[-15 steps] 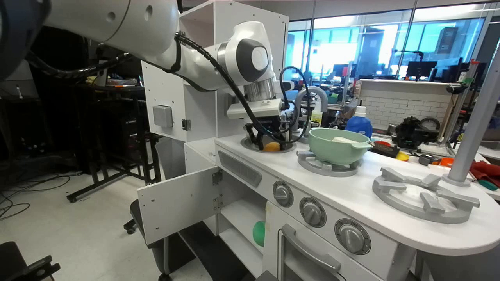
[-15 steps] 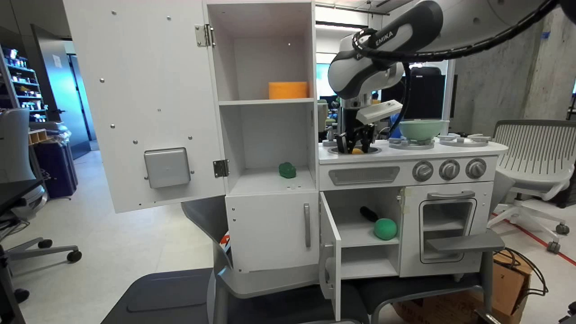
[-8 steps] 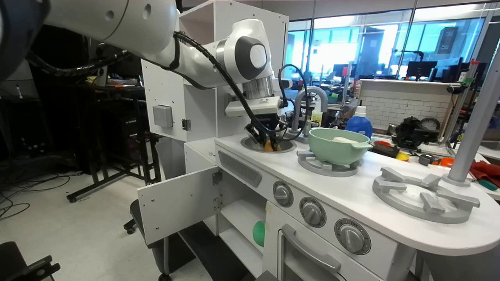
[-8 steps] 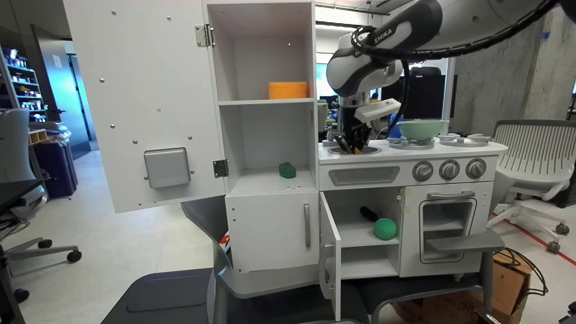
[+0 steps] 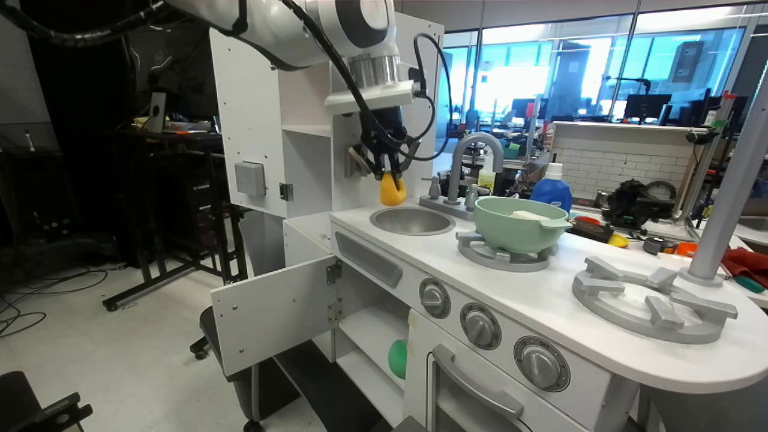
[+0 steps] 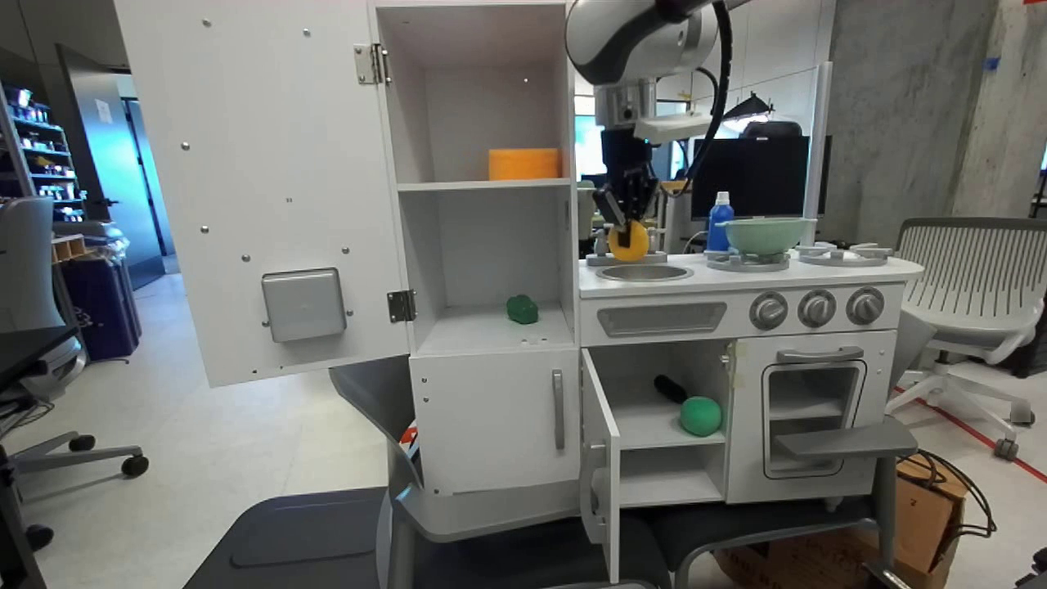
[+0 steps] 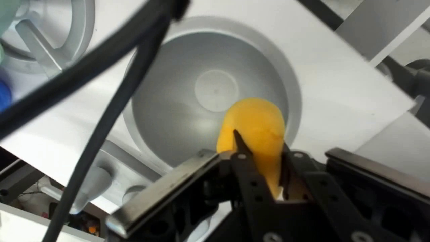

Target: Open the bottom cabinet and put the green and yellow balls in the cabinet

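Note:
My gripper (image 5: 393,182) is shut on the yellow ball (image 5: 392,195), which hangs just above the counter by the sink in both exterior views. In the wrist view the squeezed ball (image 7: 257,117) bulges out past the fingers (image 7: 240,143), with the grey basin beneath it. Below the counter, the bottom cabinet (image 6: 642,427) has its white door (image 6: 603,474) swung outward. On its upper shelf rests the green ball (image 6: 701,416), close to the right wall; part of it is cut off by the cabinet front (image 5: 397,359) in an exterior view.
Grey sink (image 5: 414,221) with a tall faucet (image 5: 480,141) behind it. A pale green bowl (image 5: 519,225) sits on a burner. A black object (image 6: 671,388) lies beside the green ball. The tall cupboard's open door (image 6: 278,188) and a shut low door (image 6: 495,421) stand to the left.
My gripper closed on the yellow ball in the sink and has lifted it up out of the basin. The green ball and the cabinet door have stayed put.

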Robot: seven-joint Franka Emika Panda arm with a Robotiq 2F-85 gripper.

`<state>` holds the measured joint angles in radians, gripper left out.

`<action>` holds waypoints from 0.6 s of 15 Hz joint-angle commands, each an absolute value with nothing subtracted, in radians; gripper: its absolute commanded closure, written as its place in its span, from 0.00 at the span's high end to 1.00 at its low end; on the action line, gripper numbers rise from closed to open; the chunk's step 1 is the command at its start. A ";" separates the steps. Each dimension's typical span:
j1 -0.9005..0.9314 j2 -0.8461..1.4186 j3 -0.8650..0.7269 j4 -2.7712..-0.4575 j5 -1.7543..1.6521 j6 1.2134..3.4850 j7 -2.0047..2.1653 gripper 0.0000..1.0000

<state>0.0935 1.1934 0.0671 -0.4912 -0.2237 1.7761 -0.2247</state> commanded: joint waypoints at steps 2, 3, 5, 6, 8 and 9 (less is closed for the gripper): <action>0.113 1.084 0.083 -0.530 -0.226 1.560 -0.347 0.05; 0.120 1.070 0.081 -0.531 -0.228 1.520 -0.367 0.05; 0.129 1.043 0.080 -0.539 -0.233 1.446 -0.417 0.05; 0.133 1.030 0.080 -0.544 -0.235 1.408 -0.447 0.05; 0.140 1.006 0.082 -0.562 -0.238 1.332 -0.525 0.05; 0.143 0.994 0.085 -0.572 -0.236 1.293 -0.566 0.05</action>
<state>0.1372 1.0562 0.0725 -0.5093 -0.2258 1.3903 -0.4637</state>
